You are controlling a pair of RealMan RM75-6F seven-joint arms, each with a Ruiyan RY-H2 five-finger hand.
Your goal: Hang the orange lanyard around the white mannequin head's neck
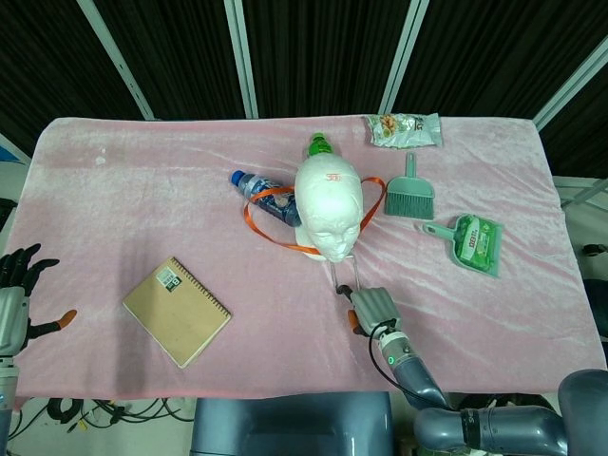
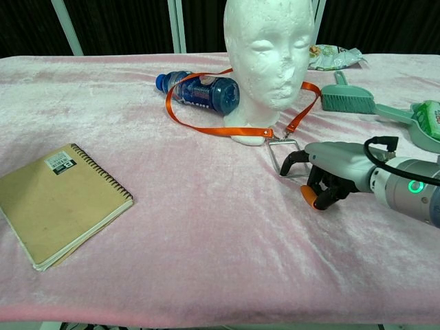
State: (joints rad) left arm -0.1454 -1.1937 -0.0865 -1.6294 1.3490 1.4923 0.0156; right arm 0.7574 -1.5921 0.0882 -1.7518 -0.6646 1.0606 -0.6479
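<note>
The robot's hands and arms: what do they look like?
The right hand has a silver-grey shell, dark fingers and an orange tip, with a black cable looping over a grey wrist that shows a green light. The left hand has dark fingers, a grey body and an orange-tipped thumb.

The right hand (image 2: 328,175) lies low over the pink cloth, knuckles up, reaching out from a grey forearm with a green indicator light at the wrist. Its fingers are curled under the palm; whether they pinch anything cannot be told. From the head view the same right hand (image 1: 375,307) points away from the robot's body. The left hand (image 1: 21,285) hangs well off to the far side by the table edge, its dark fingers (image 1: 24,261) spread and holding nothing.
</note>
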